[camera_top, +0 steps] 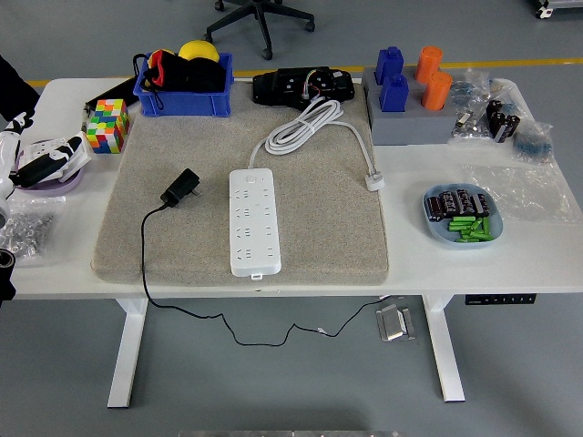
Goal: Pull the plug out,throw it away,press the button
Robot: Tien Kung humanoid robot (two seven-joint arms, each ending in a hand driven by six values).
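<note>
white power strip [253, 221], black plug [181, 188], beige mat [319, 228], multicoloured cube [107, 126]

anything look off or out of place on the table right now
Yes: the black plug lies loose on the grey mat, left of the white power strip, not in any socket. Its cord trails over the table's front edge.

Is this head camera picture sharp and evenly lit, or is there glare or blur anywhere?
Head view: sharp overall and evenly lit, with soft shadows under the table. The white power strip stays readable, without blown-out glare. Only the left hand at the picture's edge looks slightly soft.
</note>
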